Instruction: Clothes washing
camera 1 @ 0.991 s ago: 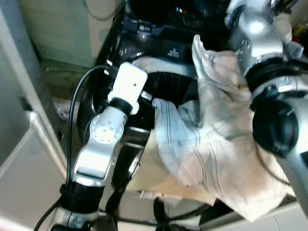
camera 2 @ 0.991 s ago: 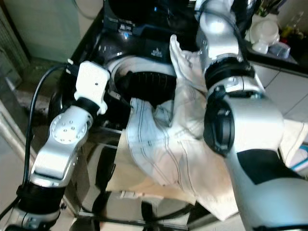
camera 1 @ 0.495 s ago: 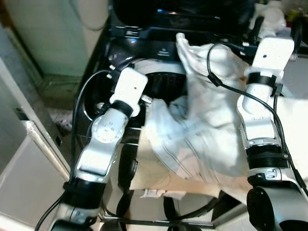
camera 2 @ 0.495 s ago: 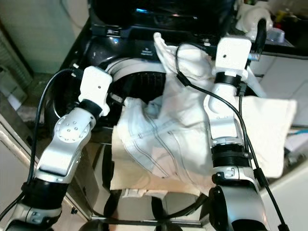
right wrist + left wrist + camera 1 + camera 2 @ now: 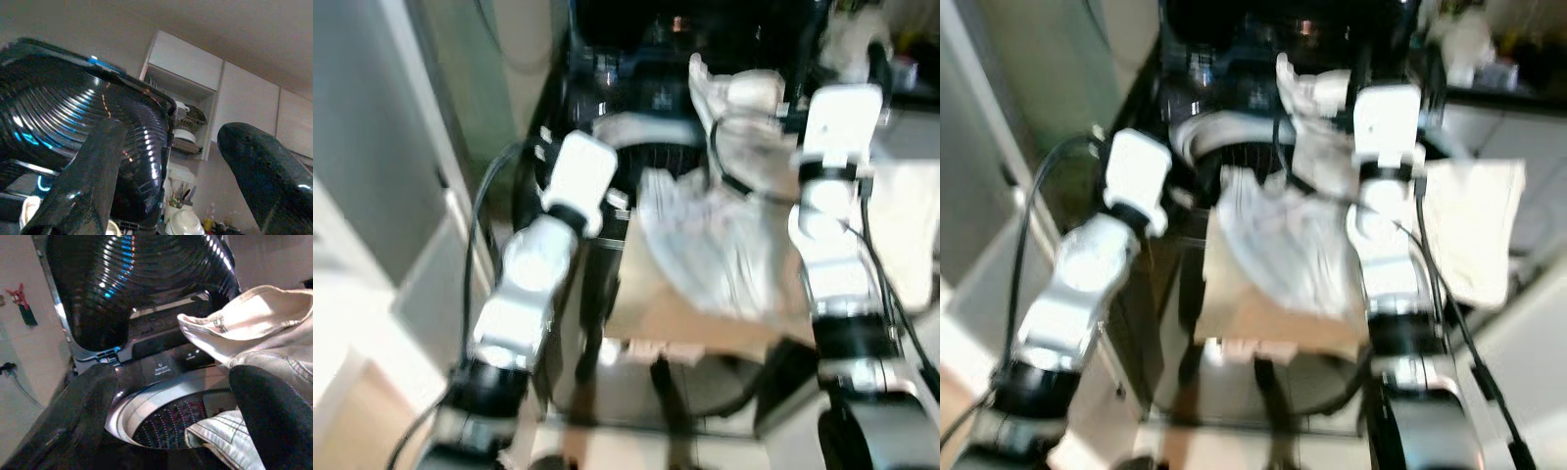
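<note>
Left gripper (image 5: pixel 166 396) over the washing machine (image 5: pixel 636 98) rim, fingers (image 5: pixel 73 421) spread wide, drum (image 5: pixel 171 423) visible between them in the wrist view. Pale clothes (image 5: pixel 724 235) draped over the machine's opening and front edge, beside the right arm. Right gripper (image 5: pixel 161 181) pointed up at the raised lid (image 5: pixel 73 122), fingers (image 5: pixel 264 171) spread, empty. Blurred now, camera shifted from half a second ago; clothes lying much as before.

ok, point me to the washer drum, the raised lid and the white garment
washer drum (image 5: pixel 168 423): left wrist view, perforated inner wall.
raised lid (image 5: pixel 146 274): left wrist view, ribbed underside.
white garment (image 5: pixel 724 245): left eye view, striped middle.
</note>
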`<state>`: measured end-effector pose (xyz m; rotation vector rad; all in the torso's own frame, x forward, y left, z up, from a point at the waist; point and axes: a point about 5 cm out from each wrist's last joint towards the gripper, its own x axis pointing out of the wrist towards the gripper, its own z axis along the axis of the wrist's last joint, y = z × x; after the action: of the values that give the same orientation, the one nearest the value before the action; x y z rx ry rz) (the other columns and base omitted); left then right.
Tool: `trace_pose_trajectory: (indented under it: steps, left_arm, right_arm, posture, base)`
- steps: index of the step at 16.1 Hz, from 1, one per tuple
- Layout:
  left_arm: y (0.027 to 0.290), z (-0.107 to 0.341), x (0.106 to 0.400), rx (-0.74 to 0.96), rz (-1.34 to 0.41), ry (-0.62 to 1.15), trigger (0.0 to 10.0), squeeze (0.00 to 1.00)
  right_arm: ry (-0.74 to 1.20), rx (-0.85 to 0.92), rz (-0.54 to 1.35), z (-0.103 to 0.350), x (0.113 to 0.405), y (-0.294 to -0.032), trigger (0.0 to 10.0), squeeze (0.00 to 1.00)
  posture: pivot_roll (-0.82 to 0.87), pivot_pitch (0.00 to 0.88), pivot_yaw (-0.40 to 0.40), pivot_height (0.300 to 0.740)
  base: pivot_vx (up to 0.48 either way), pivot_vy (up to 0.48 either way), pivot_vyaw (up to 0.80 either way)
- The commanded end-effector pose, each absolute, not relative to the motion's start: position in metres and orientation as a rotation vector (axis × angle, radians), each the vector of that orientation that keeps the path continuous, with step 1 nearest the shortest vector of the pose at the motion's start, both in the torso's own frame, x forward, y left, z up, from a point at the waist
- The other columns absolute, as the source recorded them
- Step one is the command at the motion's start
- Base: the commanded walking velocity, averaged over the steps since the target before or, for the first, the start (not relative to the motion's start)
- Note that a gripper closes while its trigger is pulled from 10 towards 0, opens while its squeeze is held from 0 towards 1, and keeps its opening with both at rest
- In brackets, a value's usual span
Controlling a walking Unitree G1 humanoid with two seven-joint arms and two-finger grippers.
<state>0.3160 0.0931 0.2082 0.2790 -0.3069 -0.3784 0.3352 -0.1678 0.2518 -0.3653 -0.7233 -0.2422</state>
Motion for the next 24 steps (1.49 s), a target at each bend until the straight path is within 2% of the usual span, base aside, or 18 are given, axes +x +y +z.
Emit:
trace_pose_trajectory:
  steps: [1,3,5,7,8,9,11,13,17,22,24]
  left_arm:
    - [0.090,0.210,0.315,0.268,-0.398,-0.312,10.0,0.00]
    - [0.092,0.208,0.313,0.263,-0.396,-0.306,10.0,0.00]
    - [0.090,0.206,0.312,0.259,-0.408,-0.298,10.0,0.00]
    - [0.086,0.205,0.313,0.254,-0.427,-0.297,10.0,0.00]
    - [0.086,0.205,0.313,0.255,-0.435,-0.297,10.0,0.00]
    - [0.082,0.205,0.314,0.254,-0.452,-0.298,10.0,0.00]
    - [0.081,0.205,0.314,0.250,-0.460,-0.300,10.0,0.00]
    - [0.078,0.206,0.315,0.246,-0.468,-0.307,10.0,0.00]
    - [0.080,0.211,0.317,0.254,-0.456,-0.325,10.0,0.00]
    - [0.083,0.212,0.317,0.258,-0.441,-0.330,10.0,0.00]
    - [0.083,0.214,0.318,0.261,-0.434,-0.336,10.0,0.00]
  right_arm:
    - [-0.729,-0.332,-0.242,0.258,0.324,-0.178,10.0,0.00]
    - [-0.783,-0.307,-0.218,0.276,0.294,-0.181,10.0,0.00]
    - [-0.728,-0.285,-0.148,0.258,0.275,-0.179,10.0,0.00]
    - [-0.534,-0.289,-0.107,0.198,0.251,-0.190,10.0,0.00]
    - [-0.503,-0.284,-0.098,0.190,0.245,-0.191,10.0,0.00]
    - [-0.378,-0.274,-0.082,0.164,0.234,-0.193,10.0,0.00]
    - [-0.239,-0.260,-0.045,0.137,0.230,-0.195,10.0,0.00]
    - [-0.112,-0.211,-0.007,0.104,0.241,-0.195,10.0,0.00]
    - [-0.008,-0.134,-0.033,0.086,0.274,-0.198,10.0,0.00]
    - [0.082,-0.098,0.020,0.070,0.315,-0.181,10.0,0.00]
    - [0.105,-0.134,0.038,0.084,0.345,-0.167,10.0,0.00]
  posture:
    - [-0.04,0.000,-0.037,0.740]
    - [-0.07,0.000,-0.028,0.740]
    - [-0.09,0.000,-0.023,0.740]
    - [-0.11,0.000,-0.011,0.740]
    - [-0.12,0.000,-0.007,0.740]
    - [-0.12,0.000,-0.001,0.740]
    - [-0.13,0.000,0.000,0.740]
    - [-0.13,0.000,0.007,0.740]
    - [-0.09,0.000,-0.002,0.740]
    - [-0.06,0.000,-0.007,0.740]
    - [-0.03,0.000,-0.016,0.740]
  base:
    - [0.000,0.000,0.00]
    - [0.000,0.000,0.00]
    - [0.000,0.000,0.00]
    - [0.000,0.000,0.00]
    - [0.000,0.000,0.00]
    - [0.000,0.000,0.00]
    - [0.000,0.000,0.00]
    - [0.000,0.000,0.00]
    - [0.000,0.000,0.00]
    - [0.000,0.000,0.00]
    - [0.000,0.000,0.00]
